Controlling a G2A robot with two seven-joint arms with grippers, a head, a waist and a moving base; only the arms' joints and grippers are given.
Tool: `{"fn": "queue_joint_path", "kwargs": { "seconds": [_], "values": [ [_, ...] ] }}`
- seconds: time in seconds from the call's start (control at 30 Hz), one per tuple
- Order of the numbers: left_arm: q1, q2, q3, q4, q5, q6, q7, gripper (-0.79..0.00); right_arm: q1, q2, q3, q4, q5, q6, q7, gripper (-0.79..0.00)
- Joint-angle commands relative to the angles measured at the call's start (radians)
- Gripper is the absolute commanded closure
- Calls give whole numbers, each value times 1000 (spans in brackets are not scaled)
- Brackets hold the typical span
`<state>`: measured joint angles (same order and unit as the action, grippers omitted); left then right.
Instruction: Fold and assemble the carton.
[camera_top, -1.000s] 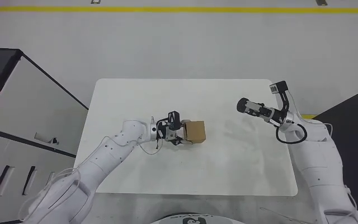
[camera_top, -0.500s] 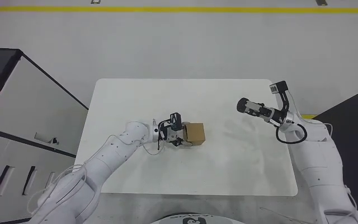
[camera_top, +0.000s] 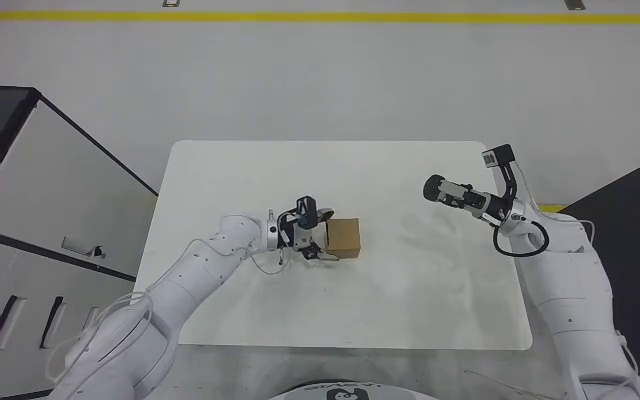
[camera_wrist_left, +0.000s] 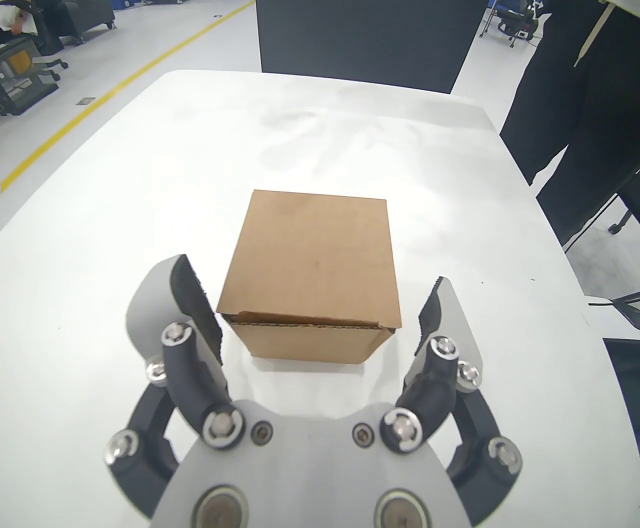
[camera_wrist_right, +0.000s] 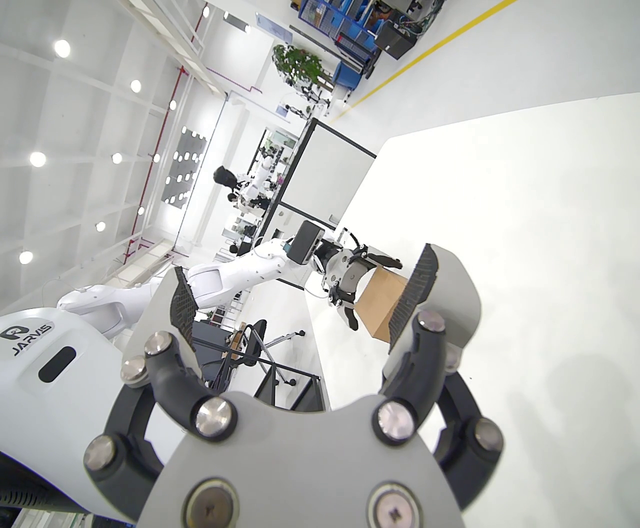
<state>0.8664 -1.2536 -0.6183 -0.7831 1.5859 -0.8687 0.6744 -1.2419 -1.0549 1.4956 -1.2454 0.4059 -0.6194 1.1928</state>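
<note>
From above, the closed brown cardboard carton (camera_top: 344, 237) sits mid-table on the white rounded table (camera_top: 420, 300); the left wrist view shows the left gripper (camera_wrist_left: 315, 295) spread wide astride its near end, unclamped; the right wrist view shows the right gripper (camera_wrist_right: 302, 280) wide open, empty, well apart.

The carton (camera_wrist_left: 310, 280), a brown cardboard box, sits upright on the table near its middle, apparently folded shut.

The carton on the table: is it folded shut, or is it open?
Folded shut. The carton stands as a box on the table; its top panel lies flat, with no flap raised.
</note>
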Motion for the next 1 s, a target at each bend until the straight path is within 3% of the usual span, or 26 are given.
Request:
{"fn": "queue_joint_path", "kwargs": {
  "seconds": [0.0, 0.27, 0.53, 0.8, 0.97],
  "values": [
    [5, 10, -13, -12, 4, -3, 10, -785, 0, 0, 0, 0, 0, 0, 0, -785],
    [44, 66, -107, -137, -1, -9, 20, -785, 0, 0, 0, 0, 0, 0, 0, -785],
    [129, 144, -275, -340, -34, -64, -40, -785, 0, 0, 0, 0, 0, 0, 0, -785],
    [275, 221, -500, -590, -90, -121, -158, -785, 0, 0, 0, 0, 0, 0, 0, -785],
    [386, 254, -627, -739, -137, -139, -244, -785, 0, 0, 0, 0, 0, 0, 0, -785]
  ]
}}
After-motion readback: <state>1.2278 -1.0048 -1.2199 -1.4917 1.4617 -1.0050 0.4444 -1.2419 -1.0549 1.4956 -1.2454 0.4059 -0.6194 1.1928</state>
